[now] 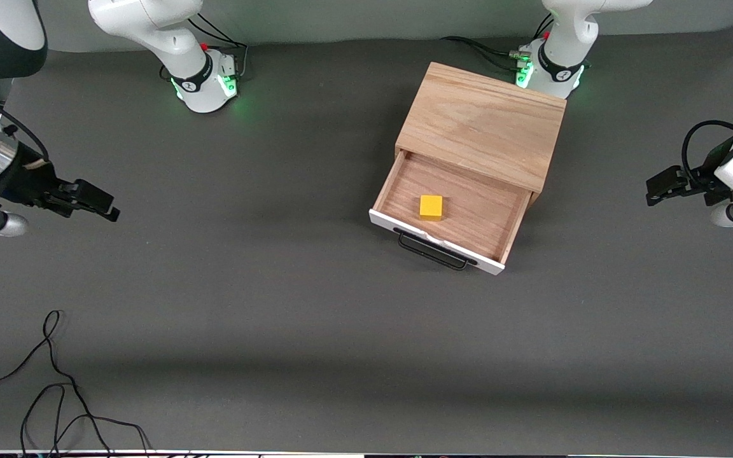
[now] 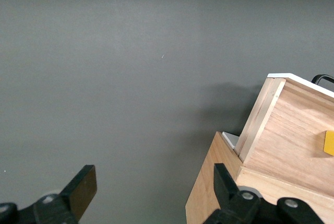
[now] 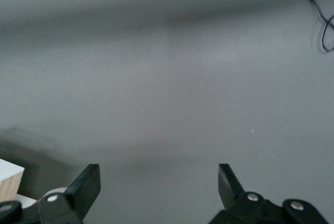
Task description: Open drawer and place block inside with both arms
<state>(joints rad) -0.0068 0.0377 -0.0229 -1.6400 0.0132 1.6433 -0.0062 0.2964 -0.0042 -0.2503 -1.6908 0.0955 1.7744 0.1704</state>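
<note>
Small bright yellow cube block sits on the light wood floor of the wide shallow drawer with white front and long black bar handle; drawer is pulled out of the light wooden box cabinet, cube roughly mid-drawer, close to the white front. Judging by this, open and place both look done, I'm in the retreat step. My left gripper, black two-finger, is spread wide and holds nothing, over bare grey table off the cabinet toward the left arm's end. My right gripper also gapes wide, empty, over the table well apart from the cabinet toward the right arm's end. Next move, my guess: nothing but parking both arms; shutting the drawer isn't asked
</note>
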